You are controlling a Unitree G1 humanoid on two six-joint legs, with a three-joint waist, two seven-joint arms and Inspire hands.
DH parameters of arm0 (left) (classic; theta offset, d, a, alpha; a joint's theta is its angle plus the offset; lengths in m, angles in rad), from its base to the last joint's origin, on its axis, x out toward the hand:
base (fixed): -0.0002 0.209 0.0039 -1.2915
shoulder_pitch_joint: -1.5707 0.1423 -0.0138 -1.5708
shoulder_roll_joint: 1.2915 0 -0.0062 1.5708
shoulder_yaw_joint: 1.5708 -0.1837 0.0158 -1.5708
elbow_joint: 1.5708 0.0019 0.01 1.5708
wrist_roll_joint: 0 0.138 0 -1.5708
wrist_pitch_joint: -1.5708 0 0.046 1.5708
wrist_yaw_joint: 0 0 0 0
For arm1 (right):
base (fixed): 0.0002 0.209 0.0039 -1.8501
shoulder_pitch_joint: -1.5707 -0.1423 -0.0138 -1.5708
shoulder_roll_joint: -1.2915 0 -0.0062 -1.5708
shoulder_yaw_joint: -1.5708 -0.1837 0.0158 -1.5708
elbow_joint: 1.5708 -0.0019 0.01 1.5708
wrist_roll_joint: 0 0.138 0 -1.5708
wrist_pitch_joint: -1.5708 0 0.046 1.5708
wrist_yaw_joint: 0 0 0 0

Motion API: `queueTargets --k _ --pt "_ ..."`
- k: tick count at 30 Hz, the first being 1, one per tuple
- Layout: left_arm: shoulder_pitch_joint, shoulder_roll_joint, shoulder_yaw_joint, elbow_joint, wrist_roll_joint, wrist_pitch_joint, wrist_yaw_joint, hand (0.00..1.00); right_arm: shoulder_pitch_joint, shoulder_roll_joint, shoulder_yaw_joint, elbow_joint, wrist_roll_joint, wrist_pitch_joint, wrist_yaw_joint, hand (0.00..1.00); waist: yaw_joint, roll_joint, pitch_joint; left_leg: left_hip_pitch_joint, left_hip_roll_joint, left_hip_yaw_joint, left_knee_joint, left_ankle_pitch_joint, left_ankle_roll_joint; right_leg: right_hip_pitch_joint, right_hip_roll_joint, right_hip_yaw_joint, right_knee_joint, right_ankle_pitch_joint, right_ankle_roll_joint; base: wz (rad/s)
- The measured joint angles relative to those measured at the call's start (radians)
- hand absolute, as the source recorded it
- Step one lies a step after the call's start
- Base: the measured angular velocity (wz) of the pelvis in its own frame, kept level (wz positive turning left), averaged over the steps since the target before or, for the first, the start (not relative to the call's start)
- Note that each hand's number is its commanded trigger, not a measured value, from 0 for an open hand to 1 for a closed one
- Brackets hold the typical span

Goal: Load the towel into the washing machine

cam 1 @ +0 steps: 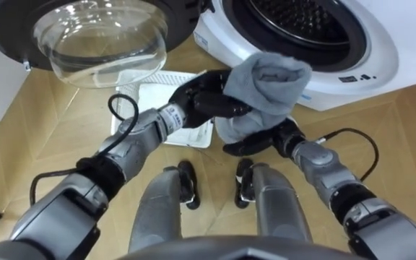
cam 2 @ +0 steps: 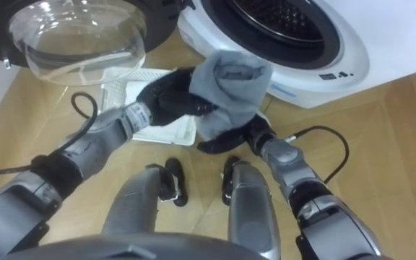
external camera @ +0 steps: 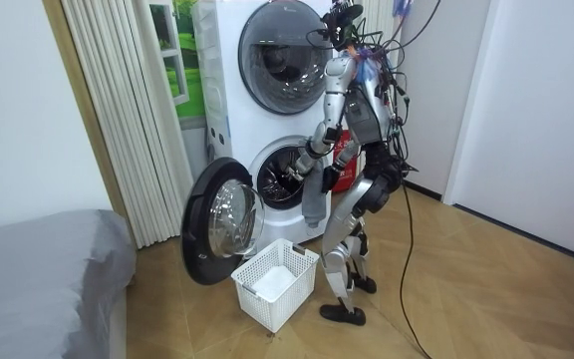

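The open door [cam 1: 100,36] with its glass bowl stands far left. Near it, the white basket [cam 1: 154,94] sits on the wood floor, just left of the robot's feet. The left hand [cam 1: 201,97] is above the basket, its fingers curled round one edge of the grey towel [cam 1: 269,90]. The towel is bunched in the air in front of the washer [cam 1: 338,68], below the drum mouth [cam 1: 302,22] and not inside it. The right hand [cam 1: 255,146] is under the towel's lower folds, touching the cloth; I cannot tell whether it grips. In the room view the robot stands upright, facing the lower washer.
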Motion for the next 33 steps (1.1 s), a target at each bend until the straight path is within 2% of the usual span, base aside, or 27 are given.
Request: queueTargets --k 5,10,14,20,21,22,25,29,31,32,33 --pt "0.0 -0.042 0.065 -0.017 -0.023 0.016 -0.001 1.0 0.004 0.022 -0.013 0.01 0.0 -0.001 -0.004 1.0 -0.001 0.0 -0.0001 0.001 0.002 0.0 0.011 0.0 0.0 0.001 0.002 0.001 0.003 0.0 -0.002 0.0" --pt "0.0 -0.042 0.096 -0.058 -0.023 0.031 -0.001 1.0 0.011 0.029 -0.041 0.009 0.002 -0.016 -0.004 1.0 -0.003 -0.003 -0.0014 -0.001 0.003 -0.002 0.017 0.0 0.0 0.002 0.002 0.0 0.005 0.0 -0.002 0.0" --pt "0.0 -0.041 0.117 -0.076 -0.023 0.031 -0.001 1.0 0.006 0.042 -0.049 0.01 0.002 -0.027 -0.014 1.0 -0.005 -0.021 -0.0117 0.001 0.004 -0.007 0.017 0.0 0.0 0.008 0.002 -0.005 0.004 0.001 -0.003 0.02" --pt "0.0 -0.039 0.133 -0.076 -0.029 0.031 0.0 1.0 0.005 0.056 -0.08 0.024 0.01 -0.029 -0.036 1.0 0.002 -0.024 -0.0105 0.002 0.004 -0.019 0.023 0.001 0.0 0.022 0.003 -0.02 -0.005 0.003 -0.003 0.04" --pt "0.0 -0.037 0.133 -0.076 -0.03 0.031 0.0 0.42 0.004 0.058 -0.081 0.027 0.01 -0.029 -0.04 1.0 0.002 -0.023 -0.0101 0.002 0.005 -0.021 0.021 0.001 0.0 0.022 0.005 -0.019 -0.006 0.003 -0.003 0.0" --pt "0.0 -0.036 0.133 -0.076 -0.03 0.031 0.0 0.0 0.004 0.06 -0.081 0.027 0.01 -0.029 -0.042 1.0 0.002 -0.023 -0.0096 0.001 0.005 -0.023 0.017 0.0 0.0 0.023 0.006 -0.019 -0.007 0.003 -0.003 0.0" --pt "0.001 -0.03 0.134 -0.076 -0.03 0.035 0.0 0.0 0.009 0.06 -0.09 0.026 0.008 -0.025 -0.045 1.0 0.009 -0.018 -0.0072 0.001 0.005 -0.026 0.006 0.002 -0.003 0.023 0.009 -0.02 -0.015 0.005 -0.004 0.0" --pt "0.015 -0.028 0.153 -0.066 -0.049 0.036 0.0 0.0 0.014 0.059 -0.111 0.045 -0.001 -0.001 -0.065 1.0 0.053 -0.014 -0.0044 0.009 0.003 -0.017 -0.025 0.011 -0.009 0.019 0.008 -0.018 -0.031 0.009 -0.009 -0.05" --pt "0.051 -0.038 0.182 -0.062 -0.114 0.035 -0.001 0.0 0.016 0.058 -0.112 0.058 -0.012 0.026 -0.072 1.0 0.066 -0.009 -0.0028 0.019 0.004 -0.015 -0.038 0.014 -0.012 0.027 0.011 -0.019 -0.043 0.009 -0.01 0.0" --pt "0.064 -0.049 0.201 -0.047 -0.143 0.034 -0.001 0.0 0.028 0.055 -0.112 0.069 -0.019 0.038 -0.078 1.0 0.087 -0.003 0.0011 0.019 0.006 -0.017 -0.038 0.014 -0.013 0.033 0.018 -0.021 -0.055 0.011 -0.012 0.0" --pt "0.076 -0.061 0.224 -0.002 -0.163 0.021 -0.002 0.0 0.04 0.053 -0.113 0.081 -0.031 0.053 -0.078 1.0 0.106 -0.003 0.0012 0.022 0.002 -0.016 -0.041 0.016 -0.016 0.032 0.018 -0.021 -0.056 0.01 -0.013 0.0"
